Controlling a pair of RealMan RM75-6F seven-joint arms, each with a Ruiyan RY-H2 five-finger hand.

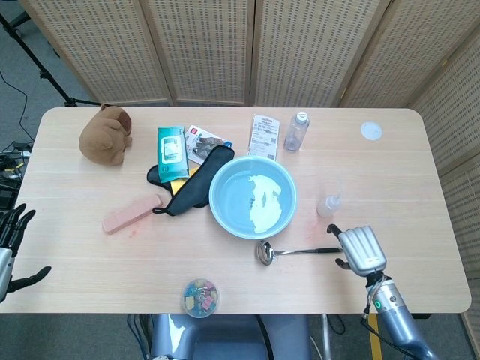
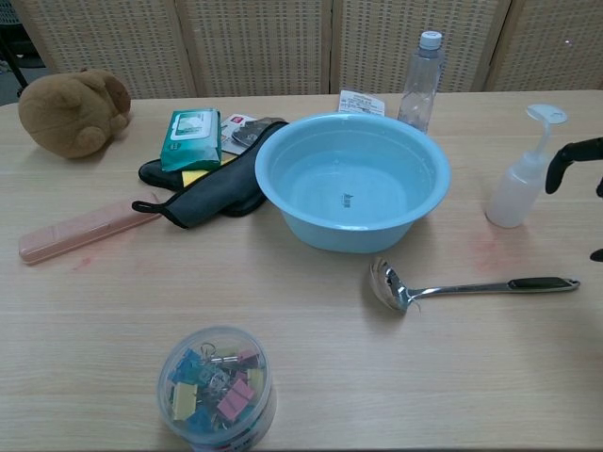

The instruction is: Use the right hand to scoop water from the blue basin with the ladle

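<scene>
The blue basin holds water and stands mid-table; in the chest view its wall faces me. The metal ladle lies on the table just in front of it, bowl to the left and black handle pointing right. My right hand hovers back-up over the end of the handle, fingers half curled and nothing in them. In the chest view only its dark fingertips show at the right edge, well above the handle. My left hand stays open at the table's left edge.
A small squeeze bottle stands just behind the right hand, and a water bottle behind the basin. A jar of clips sits at the front edge. A black pouch, wipes, a pink case and a plush toy fill the left.
</scene>
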